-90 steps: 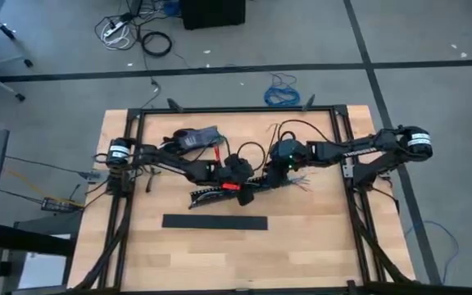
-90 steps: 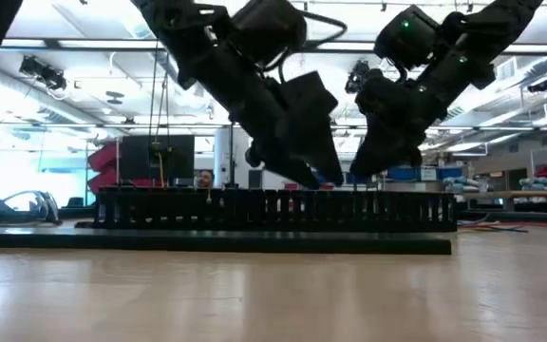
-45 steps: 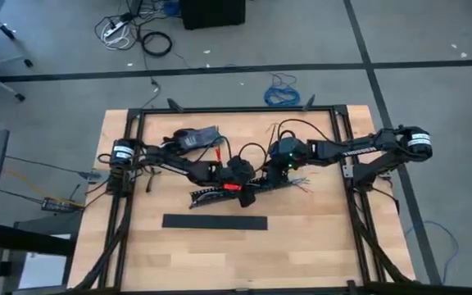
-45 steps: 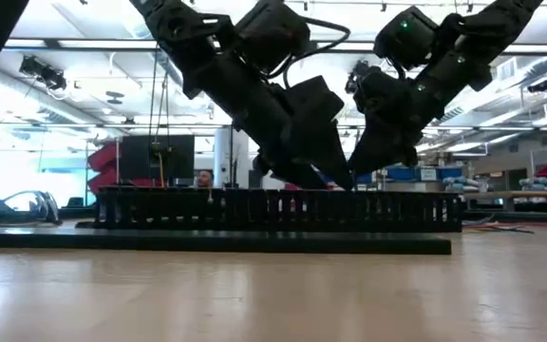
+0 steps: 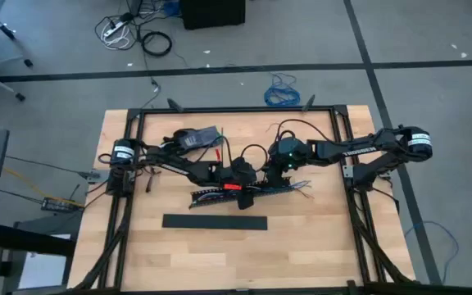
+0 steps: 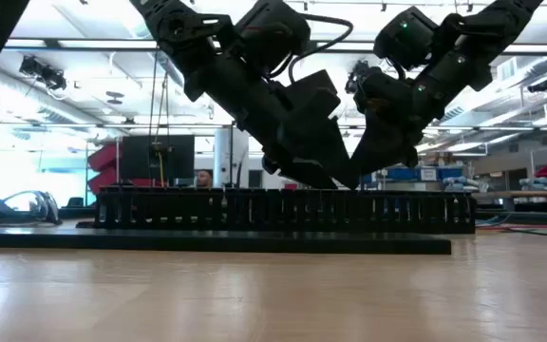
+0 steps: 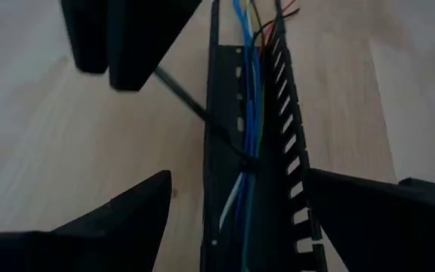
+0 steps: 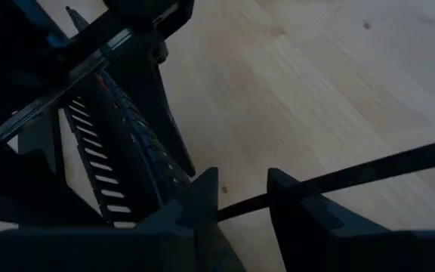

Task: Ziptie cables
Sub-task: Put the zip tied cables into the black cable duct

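The right pincer (image 8: 236, 208) grasps one ziptie (image 8: 368, 172) between nearly closed fingers. The left pincer (image 7: 236, 219) is released, straddling the slotted channel (image 7: 221, 151). Several cables (image 7: 248, 98), blue and white, run lengthwise inside that channel, which lies left to right at mid tabletop (image 5: 301, 238), slightly slanted.

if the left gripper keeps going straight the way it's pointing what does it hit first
Probably the cables lying in the black slotted channel, at the ziptie looped around them. The left gripper straddles the channel, fingers open; depth is unclear.
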### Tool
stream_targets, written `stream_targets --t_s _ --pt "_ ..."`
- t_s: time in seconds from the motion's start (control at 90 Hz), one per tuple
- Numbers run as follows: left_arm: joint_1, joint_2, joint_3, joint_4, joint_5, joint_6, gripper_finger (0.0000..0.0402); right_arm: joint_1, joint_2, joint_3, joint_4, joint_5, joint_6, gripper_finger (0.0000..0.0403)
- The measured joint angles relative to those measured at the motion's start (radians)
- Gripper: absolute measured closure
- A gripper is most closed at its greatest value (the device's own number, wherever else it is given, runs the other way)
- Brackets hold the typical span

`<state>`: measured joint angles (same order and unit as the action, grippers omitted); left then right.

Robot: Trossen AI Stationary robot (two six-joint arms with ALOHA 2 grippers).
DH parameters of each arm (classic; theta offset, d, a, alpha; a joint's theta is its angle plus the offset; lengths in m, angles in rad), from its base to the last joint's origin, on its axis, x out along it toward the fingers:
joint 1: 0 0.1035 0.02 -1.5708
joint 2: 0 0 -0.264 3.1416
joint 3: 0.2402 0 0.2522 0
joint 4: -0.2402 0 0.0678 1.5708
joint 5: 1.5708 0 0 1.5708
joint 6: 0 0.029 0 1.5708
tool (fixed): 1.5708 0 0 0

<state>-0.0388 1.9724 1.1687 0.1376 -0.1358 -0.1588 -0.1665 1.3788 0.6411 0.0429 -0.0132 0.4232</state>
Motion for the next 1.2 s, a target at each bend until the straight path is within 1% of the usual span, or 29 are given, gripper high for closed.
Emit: stream_targets --t_s 0.078,0.133,0.244,0.4,0.533,0.644,0.811,1.2 --pt "-0.003 0.0 0.0 0.002 -0.033 -0.005 0.0081 0.0 0.0 0.0 -0.001 0.0 0.0 0.029" --pt "-0.003 0.0 0.0 0.002 -0.037 -0.008 0.0073 0.0 0.0 0.0 -0.002 0.0 0.0 0.029" --pt "-0.003 0.0 0.001 0.009 0.002 -0.029 0.0066 0.0 0.0 0.0 -0.007 0.0 0.0 0.029" --pt "-0.015 0.001 0.036 -0.015 0.017 -0.026 0.0066 0.0 0.0 0.0 -0.022 0.0 0.0 0.029" --pt "-0.029 0.001 0.072 -0.055 0.003 0.0 0.0066 0.0 0.0 0.0 -0.026 0.0 0.0 0.029" --pt "-0.036 0.001 0.071 -0.073 -0.036 0.027 0.0066 0.0 0.0 0.0 -0.036 0.0 0.0 0.029" --pt "-0.035 0.002 0.071 -0.097 -0.045 0.028 0.0066 0.0 0.0 0.0 -0.04 0.0 0.0 0.029" --pt "-0.035 0.05 0.071 -0.085 -0.047 0.024 0.0066 0.0 0.0 0.0 -0.039 0.0 0.0 0.029"
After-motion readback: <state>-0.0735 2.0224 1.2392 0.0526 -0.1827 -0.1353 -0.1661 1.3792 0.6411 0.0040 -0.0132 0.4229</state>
